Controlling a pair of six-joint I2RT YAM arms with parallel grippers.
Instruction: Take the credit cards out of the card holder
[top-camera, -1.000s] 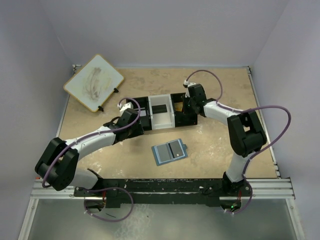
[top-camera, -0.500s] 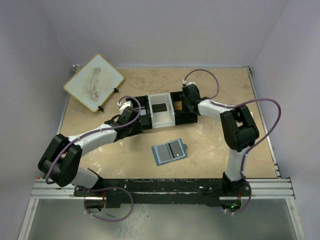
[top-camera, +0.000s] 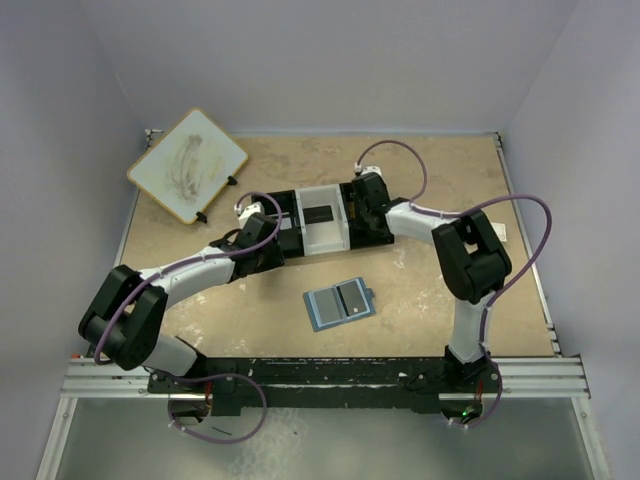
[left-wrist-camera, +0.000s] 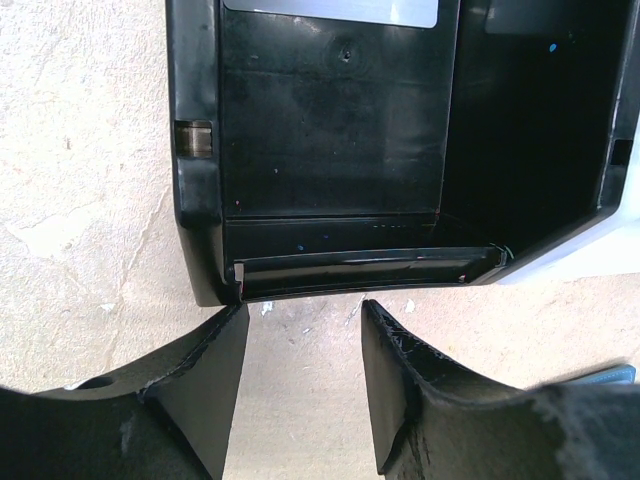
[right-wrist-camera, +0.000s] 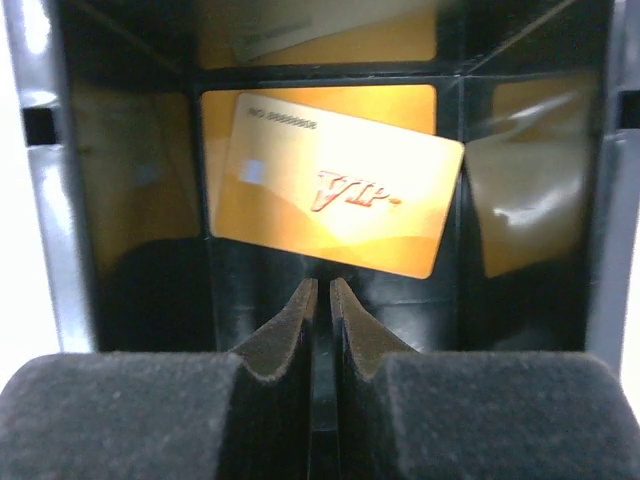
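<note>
Table (top-camera: 440, 290), bowed arms (top-camera: 190, 270), left tool (left-wrist-camera: 300, 320) and right tool (right-wrist-camera: 323, 290) at tray (left-wrist-camera: 195, 200)

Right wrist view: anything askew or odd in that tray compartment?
Yes: the gold VIP card lies rotated in the black tray compartment, its edges not square with the walls. No damage shows. The right gripper hovers shut in front of it, empty.

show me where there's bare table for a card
Bare table lies behind the tray to the far right corner, and between the card holder and the right arm's base. A smaller patch: left of the holder, between left arm and rail. Crowded: at the tray, where the left hand and right hand sit, and the far left corner with the board.
</note>
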